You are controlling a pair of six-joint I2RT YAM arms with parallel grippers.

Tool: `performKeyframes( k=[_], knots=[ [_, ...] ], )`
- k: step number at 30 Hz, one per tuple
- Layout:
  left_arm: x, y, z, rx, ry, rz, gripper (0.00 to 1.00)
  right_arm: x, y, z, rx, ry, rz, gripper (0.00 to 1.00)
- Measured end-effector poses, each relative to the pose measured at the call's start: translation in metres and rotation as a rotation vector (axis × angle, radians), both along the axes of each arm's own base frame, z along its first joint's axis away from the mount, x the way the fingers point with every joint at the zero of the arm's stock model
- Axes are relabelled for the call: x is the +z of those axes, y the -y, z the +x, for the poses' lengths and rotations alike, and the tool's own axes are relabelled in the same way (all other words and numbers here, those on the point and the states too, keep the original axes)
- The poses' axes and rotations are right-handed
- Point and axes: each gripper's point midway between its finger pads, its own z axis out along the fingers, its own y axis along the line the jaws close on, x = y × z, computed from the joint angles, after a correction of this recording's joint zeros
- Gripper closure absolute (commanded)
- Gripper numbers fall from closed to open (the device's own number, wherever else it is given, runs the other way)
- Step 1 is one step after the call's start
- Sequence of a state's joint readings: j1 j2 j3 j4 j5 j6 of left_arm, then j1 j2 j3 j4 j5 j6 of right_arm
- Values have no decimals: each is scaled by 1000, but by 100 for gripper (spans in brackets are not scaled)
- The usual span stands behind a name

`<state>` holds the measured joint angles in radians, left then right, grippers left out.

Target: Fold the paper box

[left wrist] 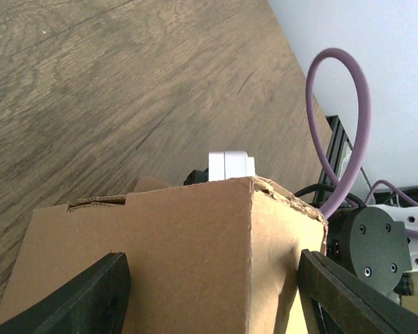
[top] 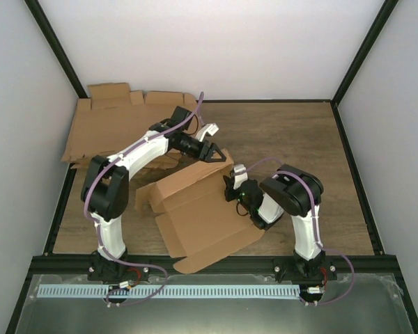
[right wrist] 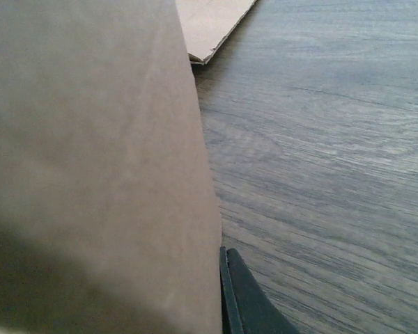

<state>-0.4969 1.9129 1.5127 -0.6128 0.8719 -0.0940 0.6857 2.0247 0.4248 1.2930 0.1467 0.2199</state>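
The paper box (top: pixel 195 212) is a brown die-cut piece in the middle of the table, partly folded, with a raised wall along its far side and flaps spread flat toward the front. My left gripper (top: pixel 212 154) is open and straddles the raised far corner of the box (left wrist: pixel 195 243); its fingers (left wrist: pixel 83 296) stand on either side of that corner. My right gripper (top: pixel 231 186) is at the box's right edge. In the right wrist view a cardboard wall (right wrist: pixel 90 174) lies flat against the one finger (right wrist: pixel 247 303) that shows; the other finger is hidden behind it.
A pile of flat brown cardboard blanks (top: pixel 108 122) lies at the back left, against the wall and under the left arm. Black frame rails (top: pixel 348 69) border the wooden table (top: pixel 292 132). The right arm's cable loops close to the box corner (left wrist: pixel 341 104).
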Motion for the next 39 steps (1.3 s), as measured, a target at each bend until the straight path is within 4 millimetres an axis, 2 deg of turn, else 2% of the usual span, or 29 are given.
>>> performKeyframes(
  k=[8,9,11,17,19,25,30,35,39],
  knots=[
    [0,0,3,3,8,-4,32,0,-1,1,-2,6,-11,99],
    [0,0,3,3,7,-4,31,0,-1,1,-3,7,-12,96],
    [0,0,3,4,7,-5,29,0,-1,0,-8,8,-15,78],
    [-2,-1,1,10,-13,-3,23,4,2,1,-30,3,-18,72],
    [-2,-1,1,11,-18,-2,20,15,2,1,-33,19,-6,70],
    [-4,-3,-1,16,-35,11,2,64,1,4,-32,115,53,65],
    [-5,-5,-2,33,-37,42,0,85,-1,3,-15,157,63,62],
    [11,-13,2,75,31,73,0,87,-2,1,-1,155,48,59],
    [42,-23,7,133,144,91,0,93,-2,-1,8,160,40,58]
  ],
)
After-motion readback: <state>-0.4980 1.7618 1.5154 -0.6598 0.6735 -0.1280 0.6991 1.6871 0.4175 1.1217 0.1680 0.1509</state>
